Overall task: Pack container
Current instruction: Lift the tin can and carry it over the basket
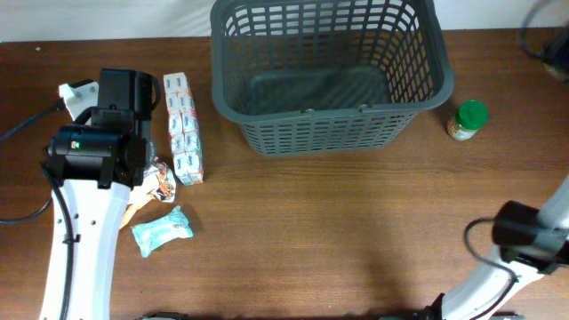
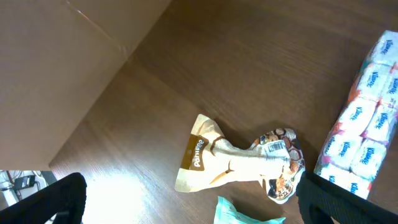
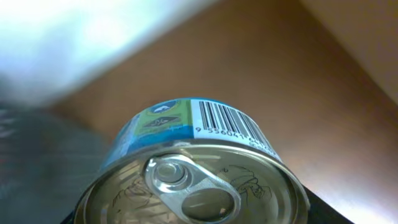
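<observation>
Large dark grey plastic basket (image 1: 324, 133) with lattice-slotted sides sits at the far middle of the brown wooden tabletop (image 1: 311, 249). Nothing visible inside it, long axis running left-right.

Left gripper (image 2: 199, 208) is the nearer one. It hangs over the left-side clutter, fingers (image 2: 59, 199) spread wide, nothing between them. In its wrist view:
- crumpled tan snack pouch (image 2: 239, 163), long axis roughly across the view
- white-and-blue tissue multipack (image 2: 367, 140) just right of the pouch
- teal wipes packet (image 2: 239, 214) at the bottom edge

From that gripper the basket lies forward and to the right, past the tissue multipack. The multipack runs alongside the basket's left wall, near but apart.

Right arm (image 1: 524, 233) comes in from the near right corner, its gripper raised at the far right edge, right of the basket. Right gripper (image 3: 199, 218) hardly shows. A round silver tin can with pull-tab lid and blue-green label (image 3: 199, 177) fills its view, probably held, but can't tell if the jaws are clamped. For that can the basket would lie straight to the left.

Small green-lidded jar (image 1: 468, 120) stands just right of the basket.
</observation>
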Action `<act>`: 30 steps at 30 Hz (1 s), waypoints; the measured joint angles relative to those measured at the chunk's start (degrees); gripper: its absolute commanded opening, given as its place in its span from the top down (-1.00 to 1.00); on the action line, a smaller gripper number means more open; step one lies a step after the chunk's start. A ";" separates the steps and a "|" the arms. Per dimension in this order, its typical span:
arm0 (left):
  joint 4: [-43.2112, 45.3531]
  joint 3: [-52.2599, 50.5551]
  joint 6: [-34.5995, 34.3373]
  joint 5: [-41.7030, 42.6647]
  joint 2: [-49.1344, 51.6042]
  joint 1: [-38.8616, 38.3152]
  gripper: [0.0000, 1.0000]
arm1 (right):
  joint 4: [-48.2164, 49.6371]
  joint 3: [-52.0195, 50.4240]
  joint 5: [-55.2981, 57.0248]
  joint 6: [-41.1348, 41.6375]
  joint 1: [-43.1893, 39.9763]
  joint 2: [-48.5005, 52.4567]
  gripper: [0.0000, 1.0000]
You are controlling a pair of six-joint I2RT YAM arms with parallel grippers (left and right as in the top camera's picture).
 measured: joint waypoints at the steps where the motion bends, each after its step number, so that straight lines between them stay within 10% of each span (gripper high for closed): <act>1: 0.00 0.00 0.00 0.00 0.00 0.00 -1.00 | 0.50 2.67 -0.48 0.66 2.58 -0.52 0.93; 15: 0.00 0.00 0.00 0.00 0.00 0.00 -1.00 | 16.13 8.04 -1.25 9.75 33.62 0.15 0.92; 30: 0.02 0.00 0.00 0.00 0.00 0.00 -1.00 | 16.90 -1.27 3.15 9.79 37.11 14.95 0.92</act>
